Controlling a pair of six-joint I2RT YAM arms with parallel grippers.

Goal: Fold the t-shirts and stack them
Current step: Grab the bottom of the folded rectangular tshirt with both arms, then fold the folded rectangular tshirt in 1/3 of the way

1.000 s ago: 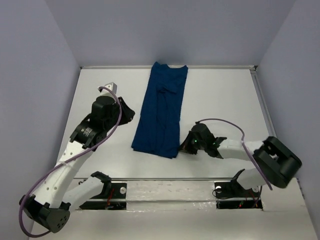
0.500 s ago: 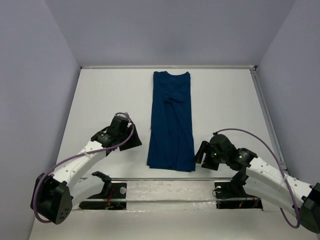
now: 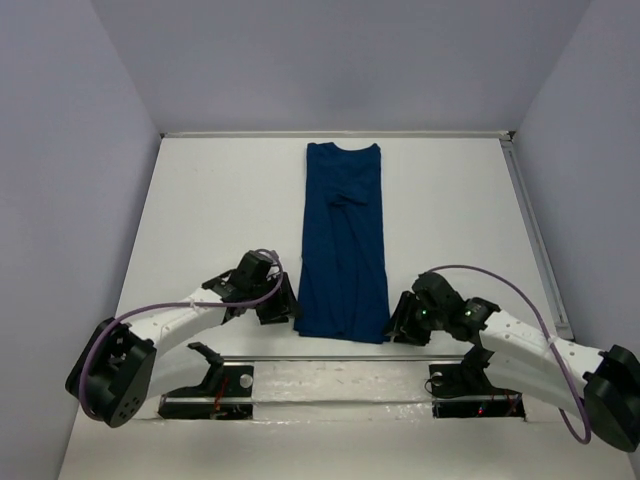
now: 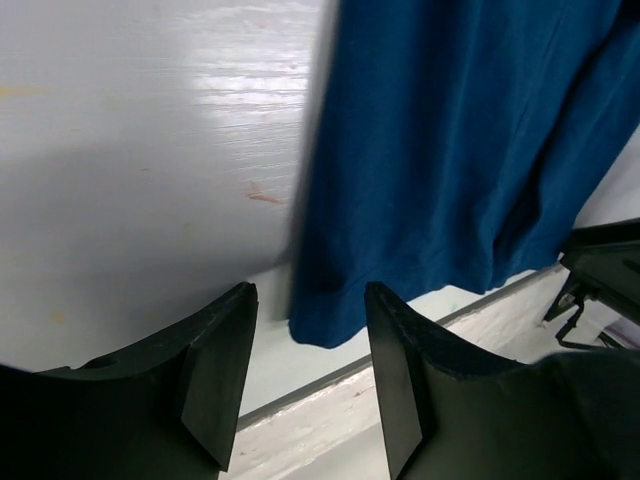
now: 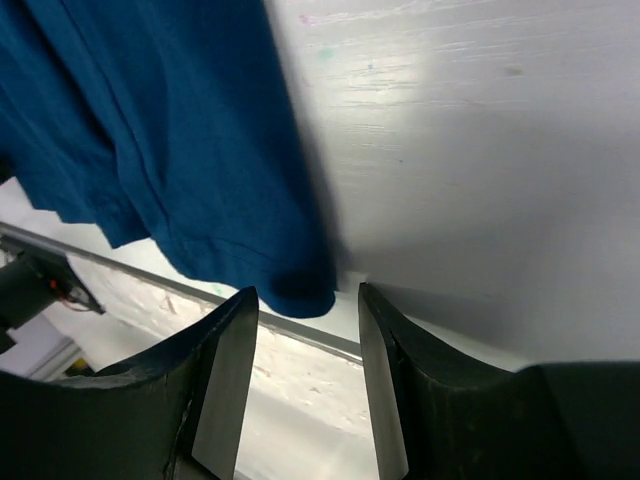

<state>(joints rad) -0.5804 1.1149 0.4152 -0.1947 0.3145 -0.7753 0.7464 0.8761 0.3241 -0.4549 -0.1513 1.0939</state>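
The dark blue t-shirt (image 3: pixel 342 240) lies flat on the white table as a long narrow strip, collar end at the back and hem toward me. My left gripper (image 3: pixel 287 305) sits low at the hem's left corner. In the left wrist view the fingers (image 4: pixel 215 370) stand apart and open, with the shirt's corner (image 4: pixel 320 325) just past the tips. My right gripper (image 3: pixel 398 322) is at the hem's right corner. It is open too, and the cloth corner (image 5: pixel 300 290) lies between its fingertips (image 5: pixel 225 370), not pinched.
A metal rail (image 3: pixel 340 375) with the two arm bases runs along the table's near edge, just in front of the hem. Grey walls close in the left, right and back sides. Bare white table (image 3: pixel 200 200) lies on both sides of the shirt.
The shirt went from slanted to straight and slightly nearer. Both grippers opened and let it go, then moved to the hem's two near corners.
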